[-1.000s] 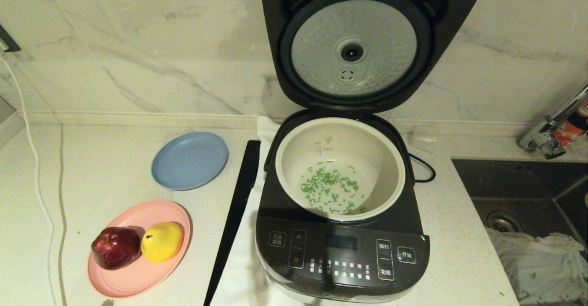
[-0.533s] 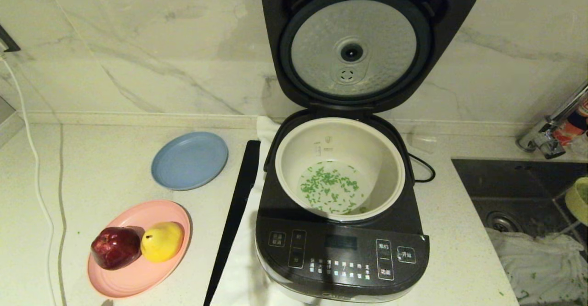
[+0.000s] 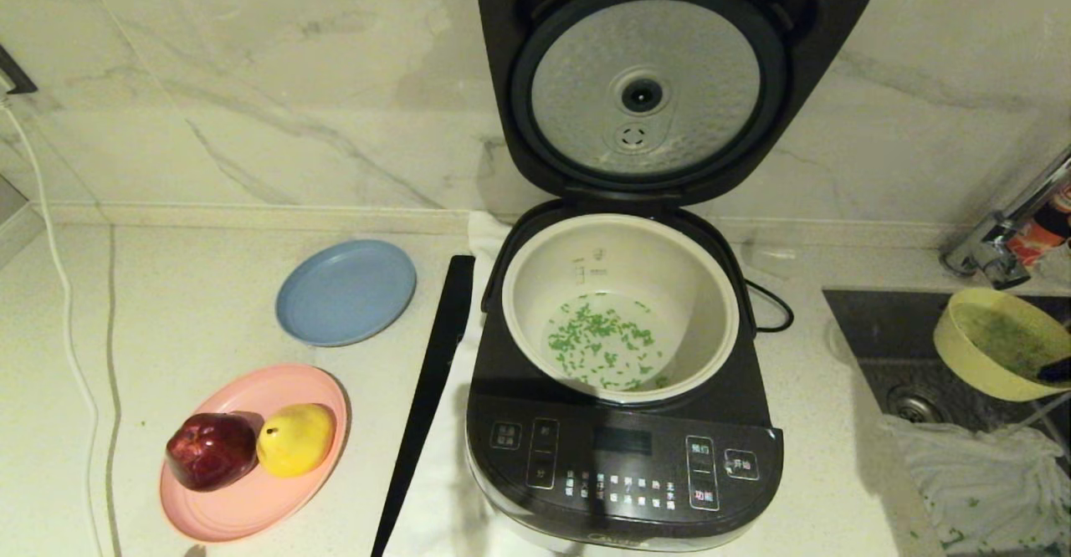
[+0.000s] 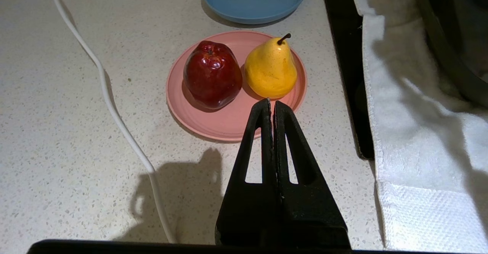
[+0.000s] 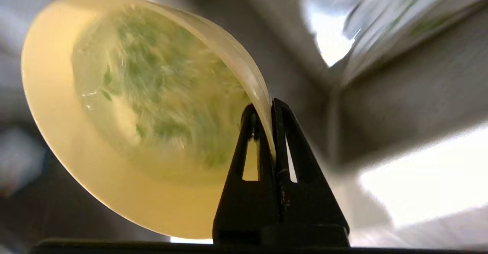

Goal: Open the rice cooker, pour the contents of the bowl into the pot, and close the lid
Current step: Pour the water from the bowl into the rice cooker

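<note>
The rice cooker [image 3: 623,465] stands mid-counter with its lid [image 3: 644,80] raised, the silver disc facing me. Its cream pot [image 3: 719,323] holds scattered green bits [image 3: 601,341] on the bottom. At the far right, over the sink, my right gripper [image 3: 1056,369] [image 5: 267,107] is shut on the rim of the pale-yellow bowl [image 3: 962,356] [image 5: 95,170], which is tilted and carries green contents [image 3: 1004,338] [image 5: 160,82]. My left gripper [image 4: 271,103] is shut on nothing, hovering above the counter just in front of the pink plate.
A blue plate [image 3: 345,292] and a pink plate [image 3: 243,507] with a red apple [image 3: 209,450] and yellow pear [image 3: 294,438] lie left of the cooker. A black strip [image 3: 431,390] and white cloth [image 4: 404,139] border it. Right: sink [image 3: 920,373], faucet [image 3: 1004,239], rag [image 3: 979,473]. A white cable [image 3: 58,289] runs far left.
The bowl, held by my right gripper, has come into the head view from the right edge and moved left over the sink. The cooker and left arm have not moved.
</note>
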You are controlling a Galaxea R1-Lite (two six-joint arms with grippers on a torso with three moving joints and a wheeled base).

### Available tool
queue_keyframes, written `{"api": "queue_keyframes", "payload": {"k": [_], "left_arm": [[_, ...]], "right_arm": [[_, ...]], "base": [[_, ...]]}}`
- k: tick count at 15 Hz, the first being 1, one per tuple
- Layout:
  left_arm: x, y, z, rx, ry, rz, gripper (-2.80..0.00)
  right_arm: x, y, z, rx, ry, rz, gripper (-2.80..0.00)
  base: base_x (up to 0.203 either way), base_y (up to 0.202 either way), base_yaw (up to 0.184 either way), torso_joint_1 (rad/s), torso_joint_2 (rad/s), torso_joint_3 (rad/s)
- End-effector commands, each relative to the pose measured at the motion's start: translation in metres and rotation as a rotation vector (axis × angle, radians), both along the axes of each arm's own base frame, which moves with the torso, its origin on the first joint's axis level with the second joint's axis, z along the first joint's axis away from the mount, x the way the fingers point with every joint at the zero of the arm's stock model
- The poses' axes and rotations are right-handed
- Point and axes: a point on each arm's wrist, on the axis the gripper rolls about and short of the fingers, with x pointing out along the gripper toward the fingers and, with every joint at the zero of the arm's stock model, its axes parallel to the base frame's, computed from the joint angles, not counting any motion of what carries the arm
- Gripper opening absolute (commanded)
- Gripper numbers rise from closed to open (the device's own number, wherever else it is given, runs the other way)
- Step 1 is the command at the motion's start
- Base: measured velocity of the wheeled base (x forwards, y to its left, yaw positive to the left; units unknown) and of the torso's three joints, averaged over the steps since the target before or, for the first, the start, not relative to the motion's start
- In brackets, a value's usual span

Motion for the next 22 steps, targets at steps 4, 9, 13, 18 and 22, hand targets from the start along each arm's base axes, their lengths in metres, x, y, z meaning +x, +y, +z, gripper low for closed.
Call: {"api": "queue_keyframes", "payload": {"k": [4, 9, 13, 18, 22], "left_arm": [[0.001, 0.0, -0.003, 0.0, 0.009, 0.0, -2.8], [0.001, 0.0, -0.002, 0.0, 0.008, 0.0, -2.8], [0.001, 0.0, -0.002, 0.0, 0.007, -0.001, -2.8], [0.001, 0.0, -0.002, 0.0, 0.007, 0.0, -2.8], [0.001, 0.0, -0.003, 0.0, 0.008, 0.0, -2.8]], "right_arm": [[-0.021, 0.089, 0.048, -0.127, -0.055, 0.251, -2.8], [-0.028, 0.149, 0.086, -0.141, -0.122, 0.457, -2.8], [-0.015, 0.196, 0.097, -0.161, -0.14, 0.546, -2.8], [-0.004, 0.261, 0.105, -0.191, -0.192, 0.63, -2.8], [0.003, 0.303, 0.096, -0.235, -0.207, 0.66, -2.8]], "base": [[0.0, 0.0, 0.0, 0.0, 0.0, 0.0], [0.0, 0.0, 0.0, 0.0, 0.0, 0.0], [0.0, 0.0, 0.0, 0.0, 0.0, 0.0], [0.0, 0.0, 0.0, 0.0, 0.0, 0.0], [0.0, 0.0, 0.0, 0.0, 0.0, 0.0]]}}
